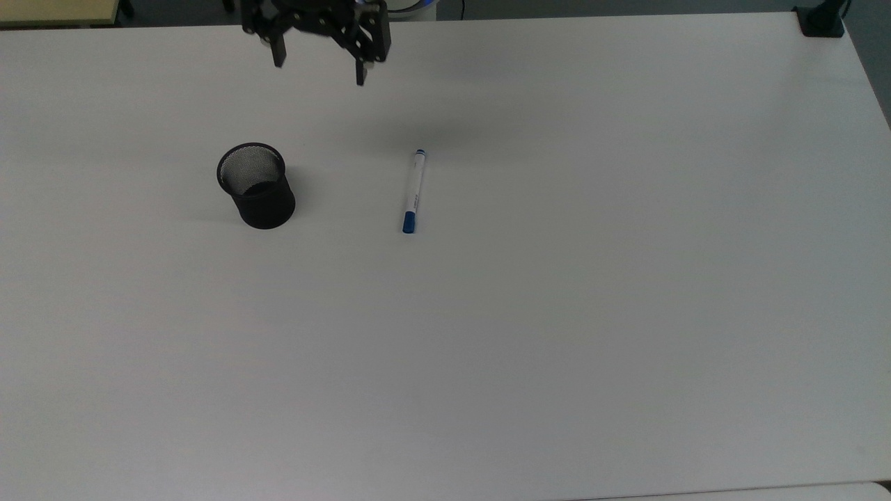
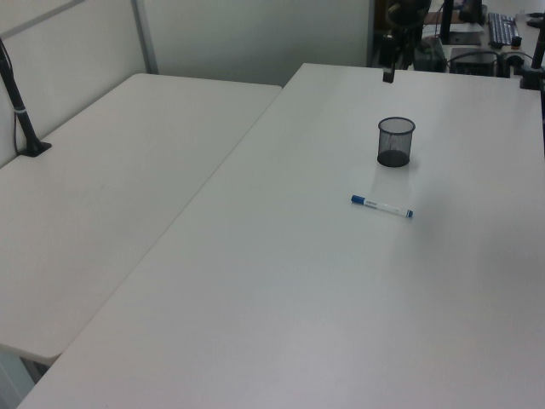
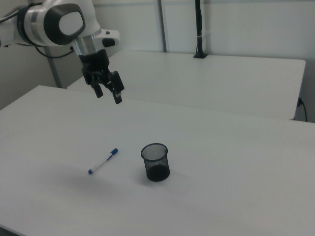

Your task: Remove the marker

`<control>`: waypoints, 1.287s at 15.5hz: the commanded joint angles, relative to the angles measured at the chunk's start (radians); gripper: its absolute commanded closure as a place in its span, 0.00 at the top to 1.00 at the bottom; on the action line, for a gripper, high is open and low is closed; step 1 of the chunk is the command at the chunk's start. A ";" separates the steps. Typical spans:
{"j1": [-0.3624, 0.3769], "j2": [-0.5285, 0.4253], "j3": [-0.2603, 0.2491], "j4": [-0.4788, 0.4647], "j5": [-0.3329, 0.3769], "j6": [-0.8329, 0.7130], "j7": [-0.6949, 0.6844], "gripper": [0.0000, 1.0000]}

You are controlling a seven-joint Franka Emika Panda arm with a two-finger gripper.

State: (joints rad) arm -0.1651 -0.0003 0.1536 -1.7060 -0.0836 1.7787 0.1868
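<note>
The marker (image 1: 413, 191) lies flat on the white table (image 1: 557, 313), white barrel with its blue cap toward the top view's bottom. It also lies in the left view (image 2: 381, 207) and the right view (image 3: 103, 162). The black mesh cup (image 1: 255, 185) stands upright to the top view's left of it, apart from it; it looks empty (image 3: 156, 162). My gripper (image 1: 319, 69) hangs open and empty high above the table's far edge, well away from both (image 3: 108, 96). In the left view the gripper (image 2: 389, 72) is near the top.
A black clamp (image 1: 821, 19) sits on the table's far right corner in the top view. A second white table (image 2: 102, 187) adjoins on the left view's left, with a black post (image 2: 21, 111) on it.
</note>
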 commanded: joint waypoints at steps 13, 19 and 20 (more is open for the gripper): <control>0.025 -0.063 -0.115 -0.011 0.058 0.048 -0.150 1.00; 0.145 -0.060 -0.230 0.003 0.061 0.041 -0.148 1.00; 0.145 -0.060 -0.229 0.003 0.059 0.039 -0.148 1.00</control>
State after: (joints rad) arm -0.0477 -0.0477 -0.0485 -1.7055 -0.0369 1.8094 0.0577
